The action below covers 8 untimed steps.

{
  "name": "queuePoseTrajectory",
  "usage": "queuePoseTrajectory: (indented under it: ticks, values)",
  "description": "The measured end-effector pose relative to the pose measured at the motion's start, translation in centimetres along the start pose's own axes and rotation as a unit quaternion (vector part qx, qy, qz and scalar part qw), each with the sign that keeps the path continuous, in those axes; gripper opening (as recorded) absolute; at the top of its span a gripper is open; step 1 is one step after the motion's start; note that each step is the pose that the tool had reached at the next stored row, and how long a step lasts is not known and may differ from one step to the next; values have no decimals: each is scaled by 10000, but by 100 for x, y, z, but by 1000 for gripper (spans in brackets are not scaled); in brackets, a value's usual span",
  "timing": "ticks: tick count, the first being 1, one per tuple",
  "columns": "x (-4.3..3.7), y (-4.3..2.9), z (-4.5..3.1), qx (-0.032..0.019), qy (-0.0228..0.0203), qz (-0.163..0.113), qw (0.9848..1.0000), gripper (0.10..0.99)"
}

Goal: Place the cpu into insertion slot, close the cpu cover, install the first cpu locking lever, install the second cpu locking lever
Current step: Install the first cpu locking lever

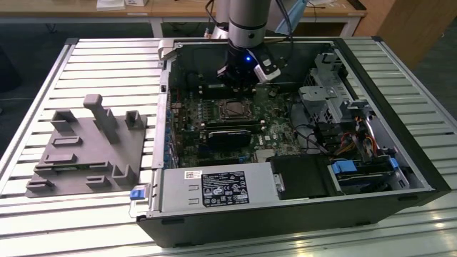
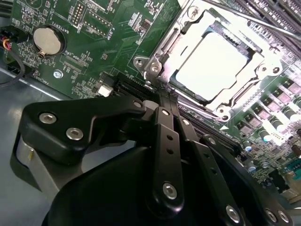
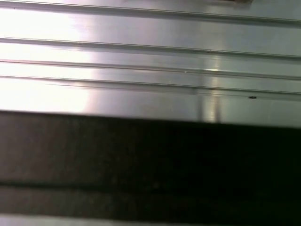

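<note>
The cpu [image 2: 214, 66], upper right of the second wrist view, looked light, rigid, fragile; edges seemed safest. The gripper's [image 2: 162, 106] state: closed, empty.

Cpu [image 2: 214, 66] seated flat in insertion slot [image 1: 233, 110]; cpu cover [image 2: 188, 35] closed over it.
</note>
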State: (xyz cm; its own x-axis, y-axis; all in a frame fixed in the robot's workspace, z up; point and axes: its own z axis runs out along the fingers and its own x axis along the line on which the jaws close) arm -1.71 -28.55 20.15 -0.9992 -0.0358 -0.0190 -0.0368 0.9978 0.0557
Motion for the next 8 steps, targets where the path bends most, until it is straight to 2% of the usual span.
queuePoseTrajectory:
  ticks: [8]
  values:
    - [1,-1,23,104,6,-2,9999,106]
